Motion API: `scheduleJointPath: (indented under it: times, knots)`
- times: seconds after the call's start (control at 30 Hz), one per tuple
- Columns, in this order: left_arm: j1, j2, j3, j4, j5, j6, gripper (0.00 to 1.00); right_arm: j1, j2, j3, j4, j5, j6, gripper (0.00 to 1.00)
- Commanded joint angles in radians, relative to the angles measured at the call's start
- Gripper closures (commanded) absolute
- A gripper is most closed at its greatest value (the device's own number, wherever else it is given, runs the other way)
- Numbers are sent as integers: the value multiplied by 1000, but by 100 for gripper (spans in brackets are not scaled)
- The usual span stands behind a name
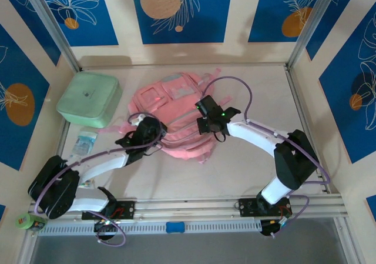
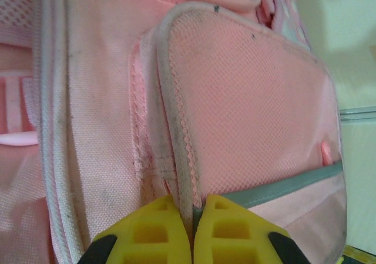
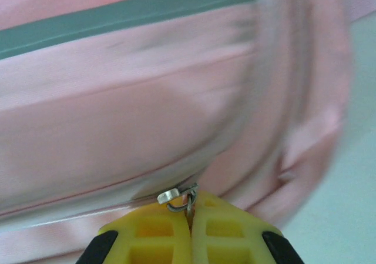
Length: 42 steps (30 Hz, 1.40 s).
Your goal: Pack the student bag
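We judge packing barely begun: left end effector (image 2: 192, 210) clamps the soft pink backpack (image 2: 252, 99) by its piping (image 2: 175, 129), right end effector (image 3: 191, 214) its zipper pull (image 3: 175, 197).

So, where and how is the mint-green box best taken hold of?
Probably by its right rim, coming from above: the mint-green box lies flat, lid up, looks too wide to span, and its left side sits close to the wall.

I record white link shells and black joint housings on the left arm (image 1: 100, 163) and the right arm (image 1: 258, 136). Purple cables (image 1: 235, 78) loop along both. A green indicator light (image 1: 223, 114) shows on the right wrist. The left hand (image 2: 192, 217) and right hand (image 3: 191, 218) have yellow fingers (image 2: 147, 231) with square recesses, black-backed.
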Motion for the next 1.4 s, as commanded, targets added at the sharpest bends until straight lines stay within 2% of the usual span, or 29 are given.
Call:
scheduleJointPath:
  times: [0.0, 0.1, 0.2, 0.47, 0.7, 0.73, 0.77, 0.8, 0.83, 0.93, 0.97, 1.07, 1.2, 1.27, 1.37]
  knots:
    - [166, -67, -25, -153, 88, 198, 100, 7, -43, -24, -107, 79, -4, 100]
    - [293, -106, -17, -201, 187, 338, 100, 71, -77, -39, -117, 25, 31, 100]
    - [357, -101, 5, -229, 282, 442, 100, 81, -65, -32, -117, 15, 53, 100]
    - [428, -37, 47, -282, 295, 594, 100, -75, 49, 84, -129, 21, -3, 100]
    - [438, -34, 63, -299, 317, 647, 100, -79, 92, 161, -154, -6, -23, 99]
    - [438, -37, 67, -309, 321, 653, 100, -82, 87, 159, -156, -19, -25, 98]
    - [437, -40, 73, -318, 332, 657, 100, -89, 76, 155, -156, -49, -30, 92]
    - [438, -44, 79, -328, 343, 663, 97, -93, 60, 150, -156, -71, -35, 83]
    - [438, -51, 85, -338, 360, 668, 87, -92, 34, 140, -156, -80, -37, 74]
    - [438, -106, 97, -371, 404, 684, 67, -103, -66, 95, -156, -78, -32, 50]
    - [438, -136, 102, -395, 396, 687, 58, -118, -100, 78, -156, -80, -30, 42]
    - [442, -233, 109, -473, 306, 697, 41, -185, -189, 13, -124, -84, -22, 24]
    - [454, -318, 119, -560, 119, 752, 17, -307, -284, -110, -22, -56, 13, 14]
    - [462, -334, 121, -599, -60, 786, 3, -374, -332, -201, 86, 4, 28, 13]
    - [491, -313, 73, -539, -257, 857, 1, -479, -369, -336, 283, 48, 25, 9]
